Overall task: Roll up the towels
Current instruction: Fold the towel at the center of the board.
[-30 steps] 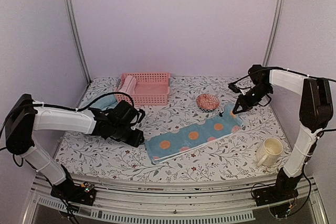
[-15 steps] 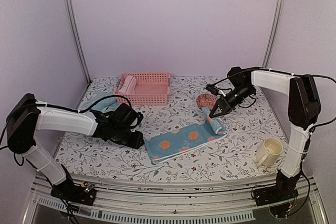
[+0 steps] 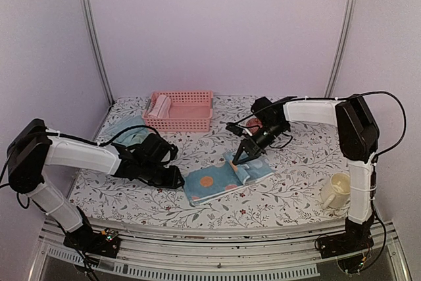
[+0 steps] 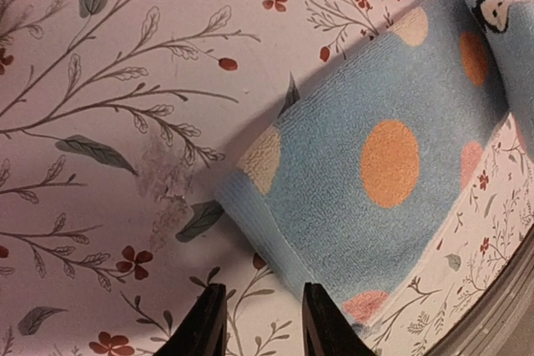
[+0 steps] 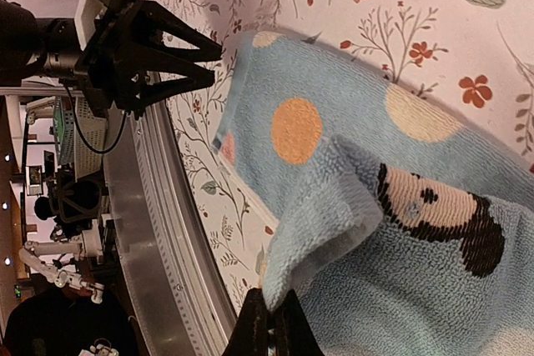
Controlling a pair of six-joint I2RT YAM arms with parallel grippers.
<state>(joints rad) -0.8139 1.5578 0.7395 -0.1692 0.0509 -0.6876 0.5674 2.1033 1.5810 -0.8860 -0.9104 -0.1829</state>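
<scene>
The right gripper [image 3: 238, 160], pinching the towel [image 3: 212, 184] by its right end, has folded it leftward along its left-right length; the left gripper [image 3: 176, 179] stands half-open.

The right gripper [image 3: 239, 160], pinching the right end of the spotted blue towel [image 3: 209, 182], carried it leftward over the table and folded the towel over itself. The left gripper [image 3: 175, 178] narrowed its fingers a little.
</scene>
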